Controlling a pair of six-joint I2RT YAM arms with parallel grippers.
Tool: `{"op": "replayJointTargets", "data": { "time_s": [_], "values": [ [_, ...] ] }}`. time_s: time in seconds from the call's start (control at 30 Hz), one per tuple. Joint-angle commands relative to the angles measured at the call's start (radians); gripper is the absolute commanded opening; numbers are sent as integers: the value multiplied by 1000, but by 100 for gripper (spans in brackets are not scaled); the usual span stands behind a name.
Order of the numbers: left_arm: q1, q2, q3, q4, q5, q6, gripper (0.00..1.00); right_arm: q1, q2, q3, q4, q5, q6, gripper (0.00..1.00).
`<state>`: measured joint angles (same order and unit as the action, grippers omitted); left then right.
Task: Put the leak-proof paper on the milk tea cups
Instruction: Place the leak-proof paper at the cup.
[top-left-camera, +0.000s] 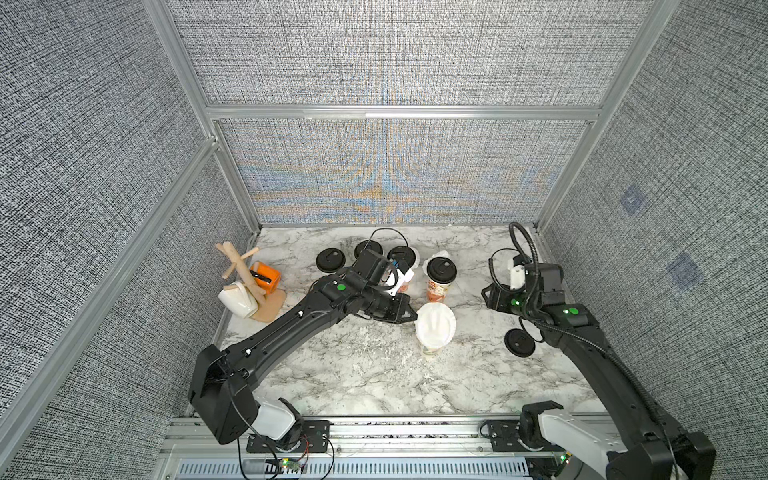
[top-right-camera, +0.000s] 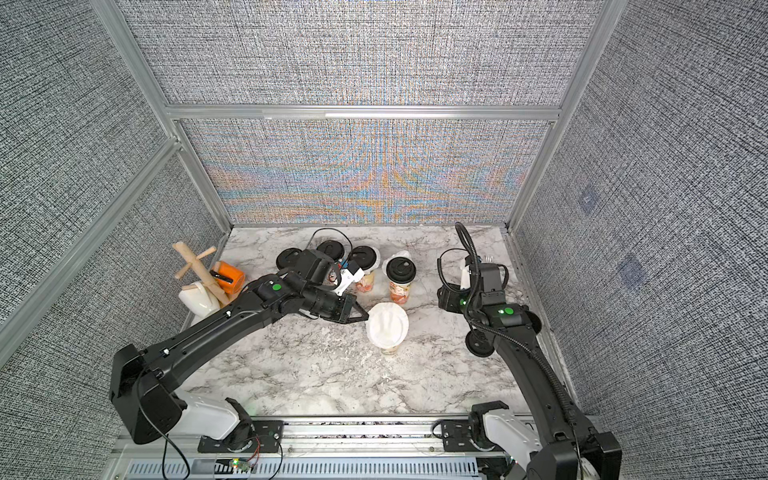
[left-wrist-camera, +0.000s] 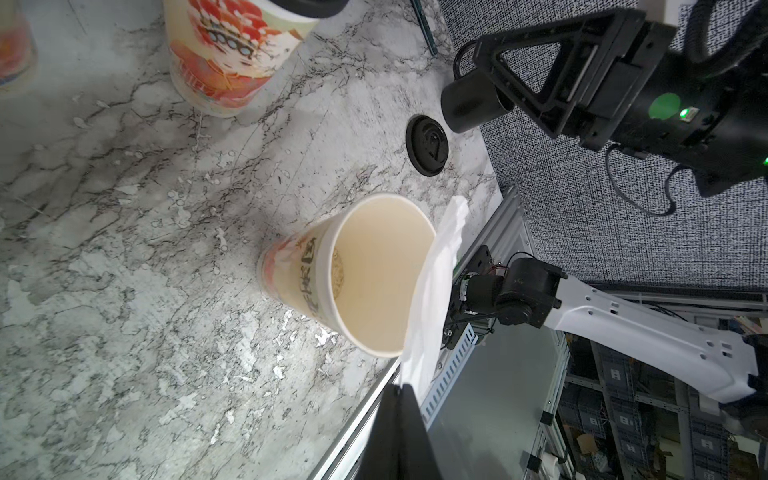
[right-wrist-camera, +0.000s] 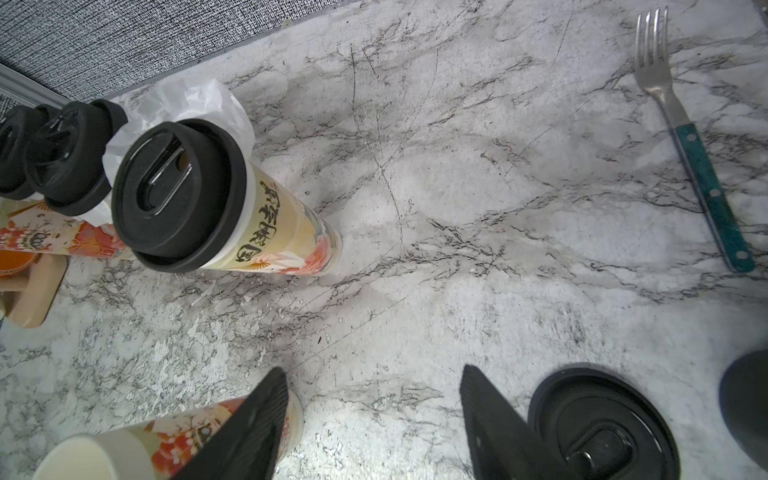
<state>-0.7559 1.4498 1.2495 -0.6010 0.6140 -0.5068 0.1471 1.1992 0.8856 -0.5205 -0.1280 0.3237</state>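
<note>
An open milk tea cup stands mid-table, cream inside with a red-orange print. My left gripper is shut on one edge of a white leak-proof paper. The paper hangs tilted close over the cup's mouth; I cannot tell if it touches the rim. My right gripper stands open and empty well above the table, off to the right of that cup. A black-lidded cup stands behind.
More black-lidded cups stand in a row at the back, with crumpled paper behind them. A loose black lid lies near my right gripper. A fork lies at the right. A wooden mug tree with a white mug stands at the left.
</note>
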Motion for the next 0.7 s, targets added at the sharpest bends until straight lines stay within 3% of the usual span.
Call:
{"op": "replayJointTargets", "data": {
  "time_s": [0.0,0.67],
  "values": [
    [0,17,12,27,-29,20,0,-2,-4,-9,17,-11,-12,69],
    [1,98,68,-46,-126,68,0,-10,-29,-43,11,-21,-21,69]
  ]
}}
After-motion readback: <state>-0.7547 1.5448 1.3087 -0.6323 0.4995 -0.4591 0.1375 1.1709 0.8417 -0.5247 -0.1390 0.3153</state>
